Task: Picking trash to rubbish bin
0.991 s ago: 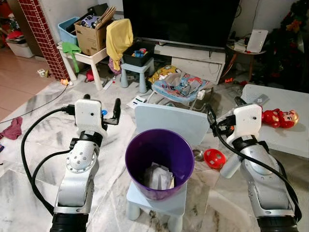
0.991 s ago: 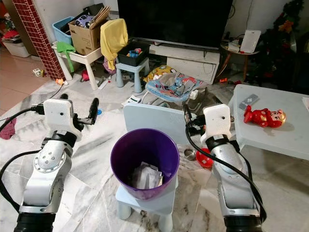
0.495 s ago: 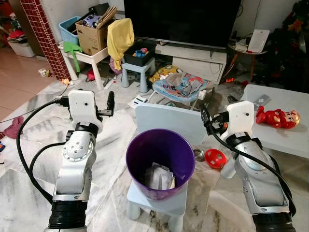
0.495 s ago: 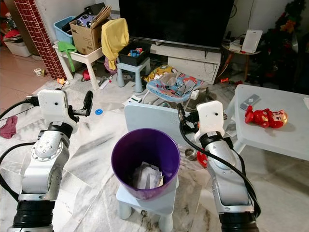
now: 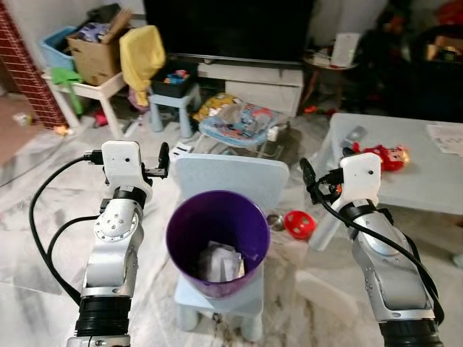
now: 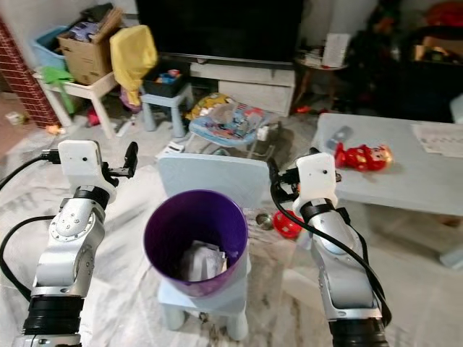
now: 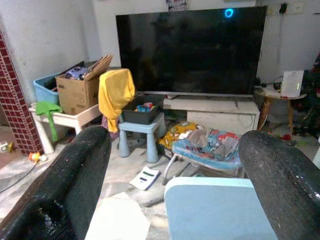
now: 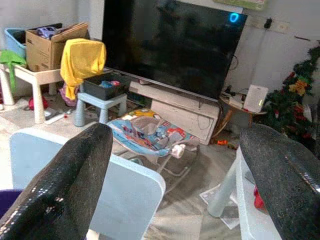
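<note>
— Well, from the head views, why is the purple bin point(image 5: 217, 235) set on a small blue chair point(image 5: 230, 188)?
— Raised within reach, it is judged; crumpled paper trash point(image 5: 219, 262) is held inside

— And the wrist views?
— The left gripper point(image 7: 172, 175) and right gripper point(image 8: 175, 175) are spread, nothing held; glossy textured fingers point(image 7: 75, 175) are seen

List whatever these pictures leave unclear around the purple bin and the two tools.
1. Purple bin: crumpled pale trash lies inside; head views too blurred to tell what it is.
2. Small chair under the bin: seat and legs mostly hidden by the bin.
3. Red ball on the floor: part hidden by the right arm, details blurred.
4. Left tool and right tool: fingers apart, bases cut off by the wrist views' edges.
</note>
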`<state>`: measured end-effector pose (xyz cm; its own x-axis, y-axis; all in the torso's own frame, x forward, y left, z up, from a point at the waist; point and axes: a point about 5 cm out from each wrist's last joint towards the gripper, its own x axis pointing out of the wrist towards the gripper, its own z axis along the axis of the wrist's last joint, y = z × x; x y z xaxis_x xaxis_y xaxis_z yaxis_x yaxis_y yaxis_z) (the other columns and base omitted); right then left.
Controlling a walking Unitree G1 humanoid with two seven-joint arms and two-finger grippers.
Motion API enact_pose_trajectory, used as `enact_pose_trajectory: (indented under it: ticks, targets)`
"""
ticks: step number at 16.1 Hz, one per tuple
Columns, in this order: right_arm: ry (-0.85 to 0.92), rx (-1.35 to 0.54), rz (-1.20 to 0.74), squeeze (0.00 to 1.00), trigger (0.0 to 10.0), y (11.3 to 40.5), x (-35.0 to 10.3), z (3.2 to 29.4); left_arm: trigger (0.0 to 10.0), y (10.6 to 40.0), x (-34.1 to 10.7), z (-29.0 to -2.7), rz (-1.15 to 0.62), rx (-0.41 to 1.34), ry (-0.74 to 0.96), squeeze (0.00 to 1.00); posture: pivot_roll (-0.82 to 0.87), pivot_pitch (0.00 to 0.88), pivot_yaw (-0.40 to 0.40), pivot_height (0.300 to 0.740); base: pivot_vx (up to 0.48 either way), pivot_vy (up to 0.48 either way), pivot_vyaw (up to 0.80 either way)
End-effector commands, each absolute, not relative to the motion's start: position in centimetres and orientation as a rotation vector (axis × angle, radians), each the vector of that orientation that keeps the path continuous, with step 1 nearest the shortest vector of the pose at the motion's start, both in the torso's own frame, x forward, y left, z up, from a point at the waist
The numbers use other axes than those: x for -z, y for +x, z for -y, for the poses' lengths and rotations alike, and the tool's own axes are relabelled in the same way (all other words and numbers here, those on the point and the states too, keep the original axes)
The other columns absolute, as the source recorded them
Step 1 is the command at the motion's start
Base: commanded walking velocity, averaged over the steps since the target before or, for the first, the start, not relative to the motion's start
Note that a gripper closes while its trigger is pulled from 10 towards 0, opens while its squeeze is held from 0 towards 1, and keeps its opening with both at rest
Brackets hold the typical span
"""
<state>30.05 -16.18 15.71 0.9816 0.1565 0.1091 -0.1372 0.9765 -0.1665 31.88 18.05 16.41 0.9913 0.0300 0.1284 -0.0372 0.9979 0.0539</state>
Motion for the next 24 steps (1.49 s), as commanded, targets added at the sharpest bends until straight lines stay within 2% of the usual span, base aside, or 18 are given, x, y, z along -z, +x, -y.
enact_pose_trajectory:
  ticks: [1,10,14,24]
  targets:
    - [-0.160,-0.154,0.149,0.00,10.0,30.08,-16.52,16.06,10.0,31.93,-16.44,-18.14,0.135,-0.035,0.052,0.00,-0.03,0.001,-0.016,0.740,0.000,0.000,0.00]
    - [-0.163,-0.147,0.140,0.00,10.0,30.34,-16.44,16.04,10.0,32.25,-15.85,-17.96,0.131,-0.022,0.002,0.00,-0.03,0.000,-0.018,0.740,0.000,0.000,0.00]
    - [-0.165,-0.145,0.132,0.00,10.0,30.45,-16.36,16.12,10.0,32.20,-15.76,-17.83,0.129,-0.004,-0.010,0.00,-0.03,0.000,-0.019,0.740,0.000,0.000,-0.80]
    - [-0.173,-0.145,0.134,0.00,10.0,30.58,-16.32,16.05,10.0,32.16,-15.78,-17.55,0.123,0.019,-0.021,0.00,-0.03,0.000,-0.018,0.740,0.000,0.386,-0.05]
